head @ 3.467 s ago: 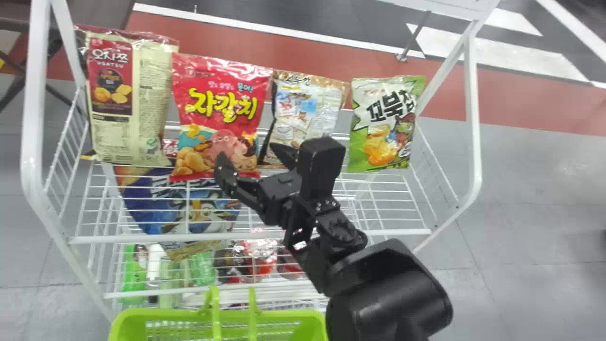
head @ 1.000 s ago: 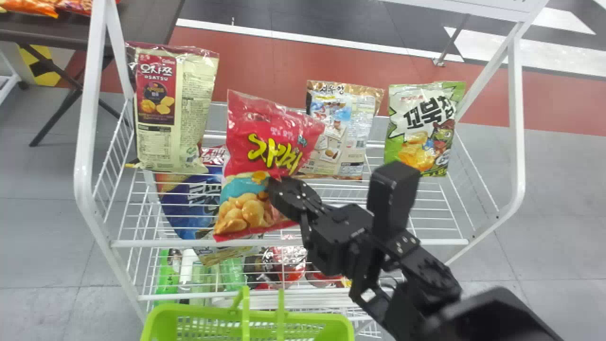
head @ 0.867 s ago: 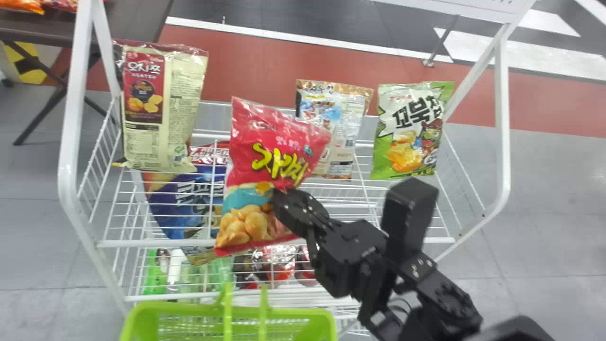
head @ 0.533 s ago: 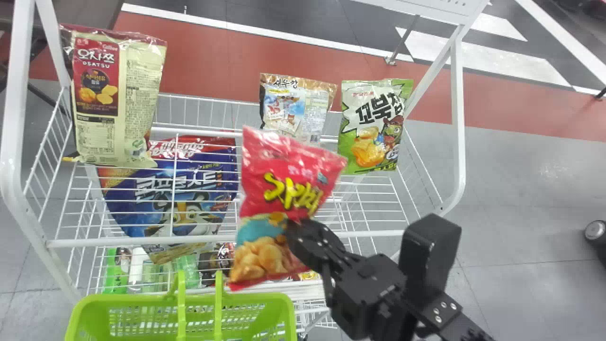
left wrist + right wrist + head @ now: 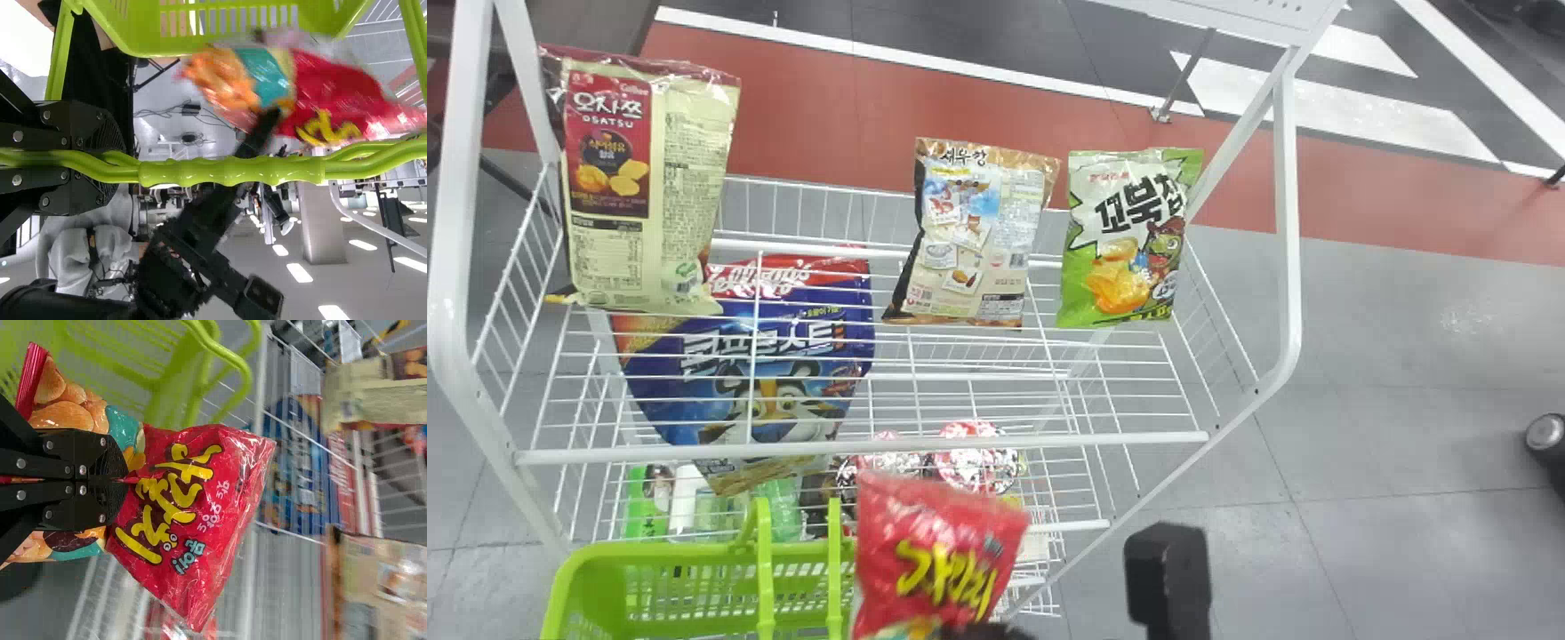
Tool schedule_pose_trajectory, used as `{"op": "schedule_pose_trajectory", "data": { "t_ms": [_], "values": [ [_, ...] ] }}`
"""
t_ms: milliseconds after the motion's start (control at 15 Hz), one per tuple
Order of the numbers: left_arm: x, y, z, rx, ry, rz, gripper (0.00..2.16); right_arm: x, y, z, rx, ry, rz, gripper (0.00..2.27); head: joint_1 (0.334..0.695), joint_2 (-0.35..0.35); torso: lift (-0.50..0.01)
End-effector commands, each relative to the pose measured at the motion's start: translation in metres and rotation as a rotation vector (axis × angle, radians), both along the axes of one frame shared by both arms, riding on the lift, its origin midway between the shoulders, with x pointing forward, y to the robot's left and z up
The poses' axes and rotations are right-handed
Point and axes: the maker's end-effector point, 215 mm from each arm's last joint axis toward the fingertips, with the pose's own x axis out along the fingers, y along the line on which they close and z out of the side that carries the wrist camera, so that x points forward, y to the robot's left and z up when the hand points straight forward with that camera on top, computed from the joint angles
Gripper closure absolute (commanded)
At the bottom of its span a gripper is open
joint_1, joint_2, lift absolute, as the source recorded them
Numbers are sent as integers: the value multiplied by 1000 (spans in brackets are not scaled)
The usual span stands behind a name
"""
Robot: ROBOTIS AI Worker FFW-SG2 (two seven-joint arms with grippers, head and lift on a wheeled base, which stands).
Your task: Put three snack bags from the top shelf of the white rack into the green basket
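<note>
At the bottom of the head view, my right gripper holds the lower part of a red snack bag by the green basket's right end. In the right wrist view, my right gripper is shut on the red bag, with the basket beside it. In the left wrist view, my left gripper is shut on the basket handle. On the white rack's top shelf stand a beige-and-maroon bag, a brown-and-white bag and a green bag.
A blue cereal bag lies below the top shelf's wires at the left. Green bottles and foil-topped packs stand lower in the rack. The rack's front rail runs between the upper bags and the basket.
The right gripper took hold of the red bag and brought it off the top shelf, over the front rail, down towards the basket. The head view has shifted too.
</note>
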Motion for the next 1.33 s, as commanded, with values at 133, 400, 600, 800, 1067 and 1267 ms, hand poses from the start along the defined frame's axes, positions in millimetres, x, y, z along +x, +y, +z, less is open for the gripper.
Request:
{"op": "schedule_pose_trajectory", "data": {
  "t_ms": [133,400,600,800,1067,1267],
  "values": [
    [2,-1,-2,8,-7,-4,2152,-53,38,-22,164,203,40,2078,695,-350,0],
    [4,-5,-3,11,-18,-8,2152,-46,34,-58,142,216,21,2074,695,-350,0],
    [1,-8,-3,13,-19,-17,2152,0,26,-53,130,43,-12,2064,695,-350,0],
    [1,-9,-3,18,-24,-22,2152,11,19,-56,111,16,-20,1504,695,-350,0],
    [1,-9,-3,22,-24,-23,2152,12,16,-54,94,12,-11,-2,695,-350,0],
    [2,-8,-4,23,-24,-24,2152,22,6,-49,75,-26,-21,56,695,-350,0]
  ]
}}
